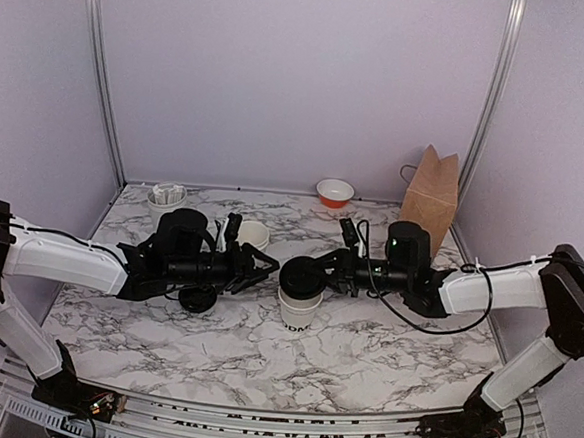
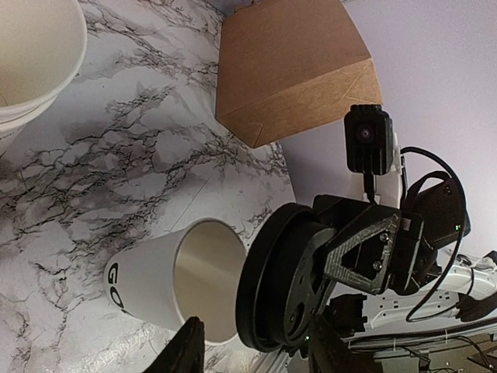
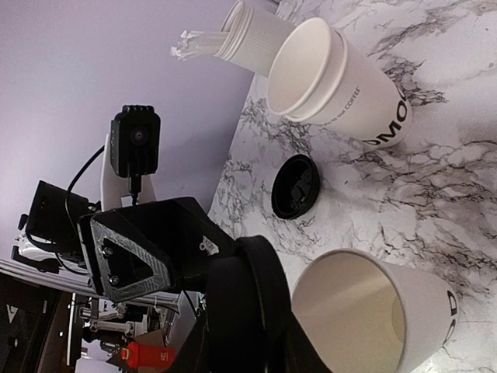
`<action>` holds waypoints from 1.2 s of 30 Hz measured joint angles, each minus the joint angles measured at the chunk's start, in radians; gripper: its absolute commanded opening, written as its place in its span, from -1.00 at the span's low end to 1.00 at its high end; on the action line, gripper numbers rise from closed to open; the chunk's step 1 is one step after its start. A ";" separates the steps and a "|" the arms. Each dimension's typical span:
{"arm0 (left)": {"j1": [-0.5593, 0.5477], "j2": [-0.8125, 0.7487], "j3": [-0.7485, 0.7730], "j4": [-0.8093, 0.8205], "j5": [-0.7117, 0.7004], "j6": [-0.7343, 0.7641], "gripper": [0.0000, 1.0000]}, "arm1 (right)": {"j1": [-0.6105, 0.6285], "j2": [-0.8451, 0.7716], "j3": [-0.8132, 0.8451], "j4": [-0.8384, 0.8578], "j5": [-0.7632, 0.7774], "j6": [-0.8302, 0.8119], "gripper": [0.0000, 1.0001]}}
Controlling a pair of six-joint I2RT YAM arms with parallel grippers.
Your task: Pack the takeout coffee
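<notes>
Holding black lid (image 1: 294, 276) at white cup (image 1: 298, 313) mouth, right pincer (image 1: 315, 273) clamped on it, left pincer (image 1: 267, 267) apart just beside.

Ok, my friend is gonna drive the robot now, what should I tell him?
The left tool is open and empty, right beside the paper cup.
The right tool is shut on the black lid, held tilted at the cup's mouth, not pressed on.
The cup stands upright mid-table. The brown paper bag is at the back right.
Done: lid picked up.
Left: press the lid on, then probably put the cup in the bag.
</notes>
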 measured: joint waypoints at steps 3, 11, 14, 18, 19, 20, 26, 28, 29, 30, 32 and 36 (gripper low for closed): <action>0.000 0.004 0.000 -0.004 0.000 0.002 -0.07 | 0.000 0.023 0.000 -0.001 0.008 -0.008 -0.60; 0.000 0.031 0.002 -0.026 0.002 0.012 -0.07 | 0.000 0.047 0.000 -0.008 0.020 -0.018 -0.60; 0.000 0.046 0.011 -0.034 0.003 0.013 -0.07 | 0.000 0.053 0.000 -0.014 0.021 -0.022 -0.60; 0.000 0.058 0.021 -0.043 0.004 0.016 -0.07 | 0.000 0.063 0.002 -0.023 0.020 -0.027 -0.60; 0.000 0.061 0.024 -0.047 0.004 0.016 -0.07 | 0.000 0.063 0.002 -0.024 0.020 -0.027 -0.60; 0.000 0.066 0.028 -0.050 0.005 0.016 -0.07 | 0.000 0.064 0.002 -0.026 0.020 -0.027 -0.60; -0.002 0.077 0.033 -0.055 0.004 0.020 -0.07 | 0.000 0.064 0.003 -0.029 0.020 -0.027 -0.60; -0.002 0.080 0.033 -0.056 0.004 0.020 -0.06 | 0.000 0.064 0.004 -0.034 0.020 -0.026 -0.60; -0.002 0.081 0.033 -0.056 0.004 0.021 -0.07 | 0.000 0.064 0.004 -0.034 0.020 -0.025 -0.60; -0.002 0.082 0.033 -0.056 0.004 0.023 -0.07 | 0.000 0.064 0.004 -0.034 0.020 -0.023 -0.60; -0.002 0.082 0.033 -0.057 0.004 0.024 -0.07 | 0.000 0.064 0.004 -0.034 0.020 -0.021 -0.60; -0.005 0.082 0.033 -0.057 0.003 0.029 -0.06 | 0.003 0.064 0.013 -0.037 0.021 -0.019 -0.60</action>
